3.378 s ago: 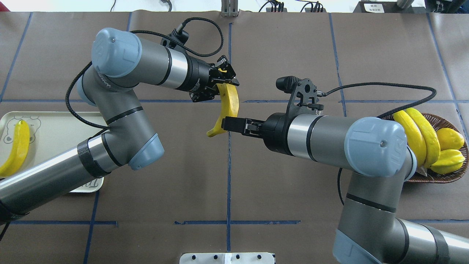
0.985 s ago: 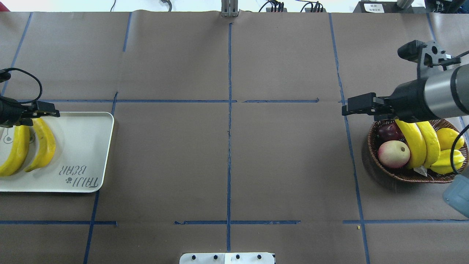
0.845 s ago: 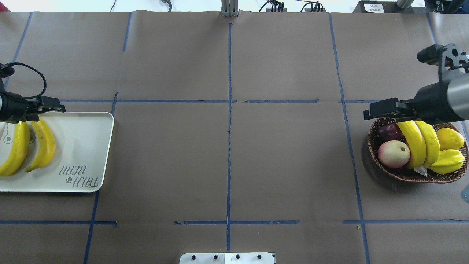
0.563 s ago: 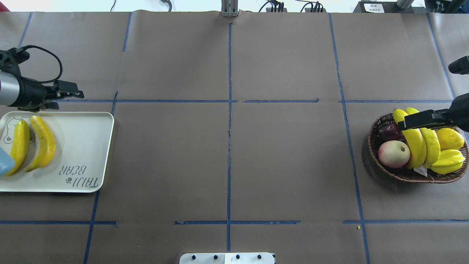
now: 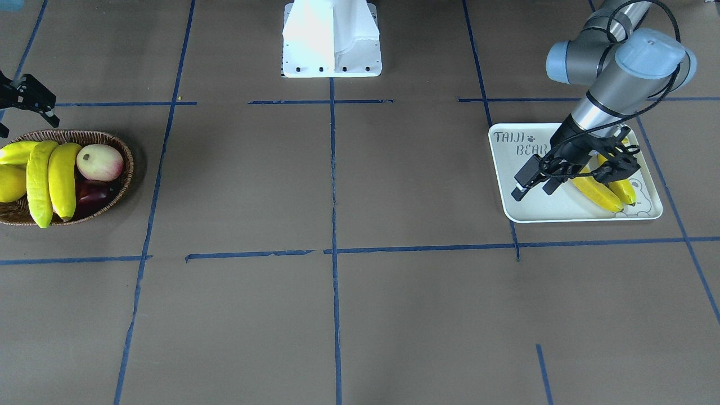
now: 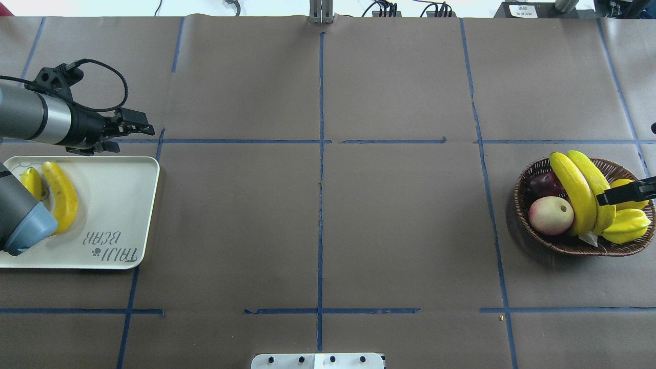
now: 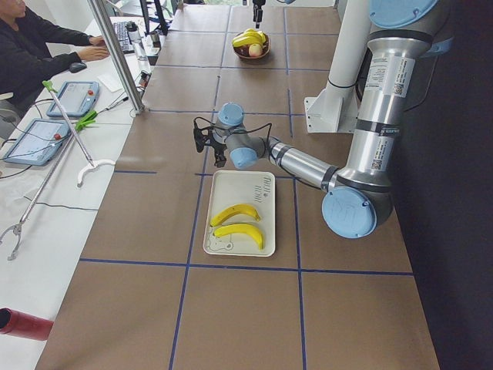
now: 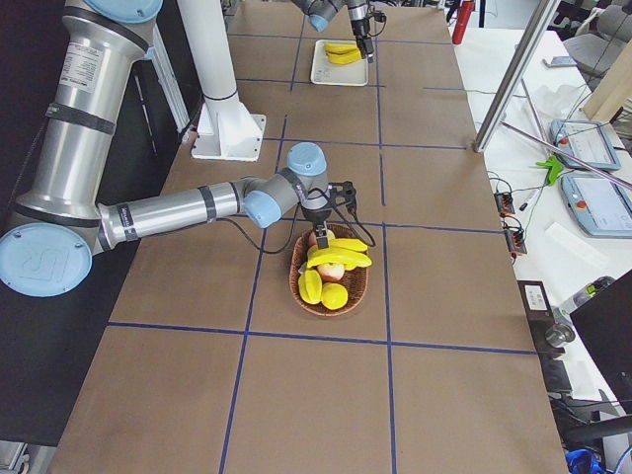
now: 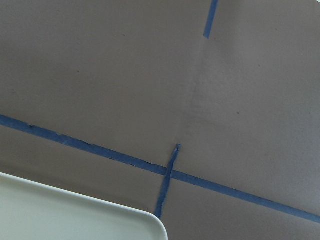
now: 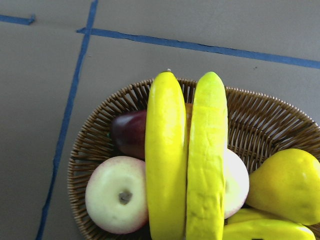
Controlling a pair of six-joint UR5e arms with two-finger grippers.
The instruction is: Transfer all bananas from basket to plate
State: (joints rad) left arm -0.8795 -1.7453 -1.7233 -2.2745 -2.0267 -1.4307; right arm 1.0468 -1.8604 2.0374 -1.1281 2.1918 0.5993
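Observation:
Two bananas [image 6: 576,195] lie side by side on top of the fruit in the brown wicker basket [image 6: 564,245] at the right; the right wrist view shows them close [image 10: 165,160]. Two more bananas [image 6: 64,197] lie on the white plate [image 6: 113,205] at the left, one partly hidden by my left arm. My left gripper [image 6: 143,132] is open and empty, just beyond the plate's far right corner. My right gripper [image 6: 600,200] reaches in from the right edge over the basket; in the front-facing view [image 5: 48,109] it looks open and empty.
The basket also holds a pink-cream apple [image 6: 551,215], a dark red fruit [image 6: 544,183] and plump yellow fruit [image 6: 628,225]. Blue tape lines cross the brown table cover. The robot base [image 5: 332,39] stands mid-table on my side. An operator [image 7: 38,46] sits beyond the far edge.
The handed-over banana now lies on the plate. Over the last second my left gripper moved right, off the plate's far edge. My right gripper drew back right over the basket.

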